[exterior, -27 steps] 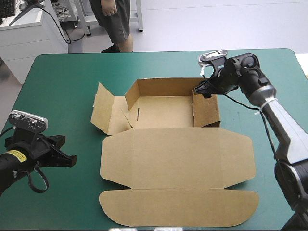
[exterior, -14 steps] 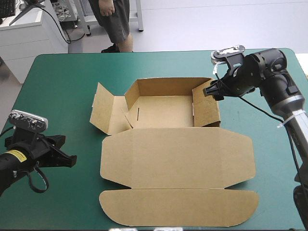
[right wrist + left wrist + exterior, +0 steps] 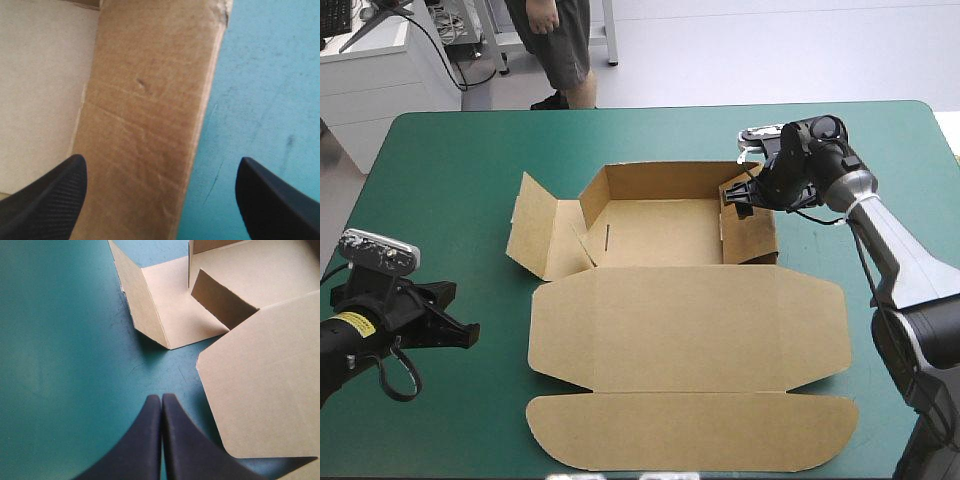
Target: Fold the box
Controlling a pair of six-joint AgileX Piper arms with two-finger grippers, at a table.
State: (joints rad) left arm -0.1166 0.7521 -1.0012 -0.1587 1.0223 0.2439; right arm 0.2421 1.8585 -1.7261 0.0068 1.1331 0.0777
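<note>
Right hand spread wide astride the box's raised right wall; left hand pinched closed, empty, over the worktop.

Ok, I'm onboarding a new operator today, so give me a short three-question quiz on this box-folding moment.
1. Fill the gap: the lid of the box lies ___ on the teal-green cover.
2. The open fingers of the right gripper straddle which part? A) the left flap B) the right wall C) the lid
3. True or false: the left gripper is shut and apart from the box.

Key: 1 flat; 2 B; 3 true.
</note>
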